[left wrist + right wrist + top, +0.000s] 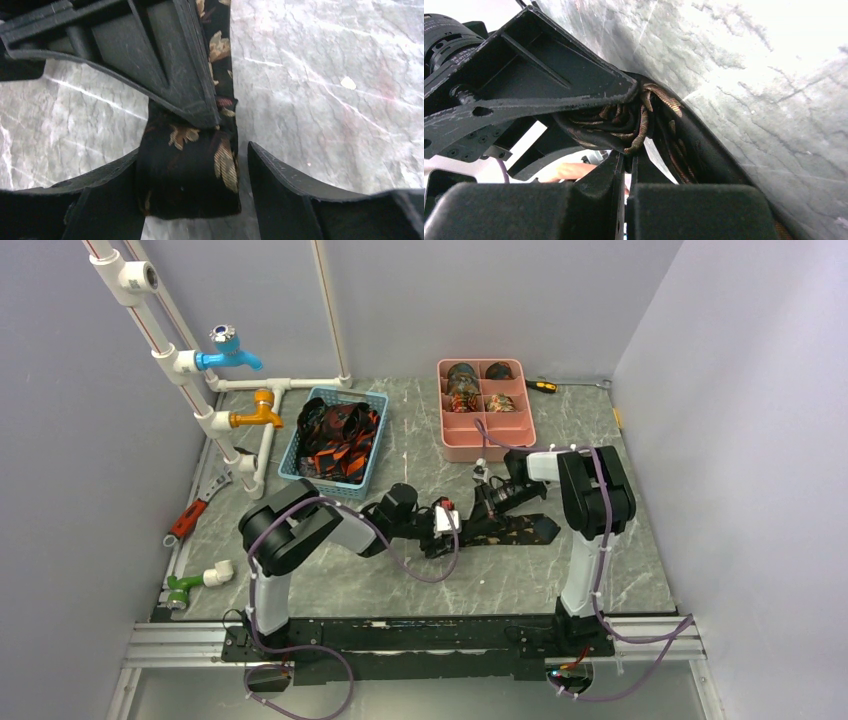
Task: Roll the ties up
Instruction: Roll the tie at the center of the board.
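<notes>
A dark tie (517, 530) with gold leaf patterns lies flat on the table at centre right, and its left end is rolled up. In the left wrist view this rolled end (187, 175) sits between my left gripper's (192, 150) open jaws. It touches the left finger, with a gap to the right finger (280, 190). My right gripper (630, 160) is shut on the coil's (624, 122) edge. From above, the two grippers, left (447, 523) and right (482, 502), meet over the roll.
A blue basket (372, 440) of loose ties stands at the back left. A pink compartment tray (488, 445) with rolled ties stands at the back right. White pipes with taps (235, 350) run along the left side. A red-handled tool (188, 520) and a screwdriver (541, 386) lie on the table.
</notes>
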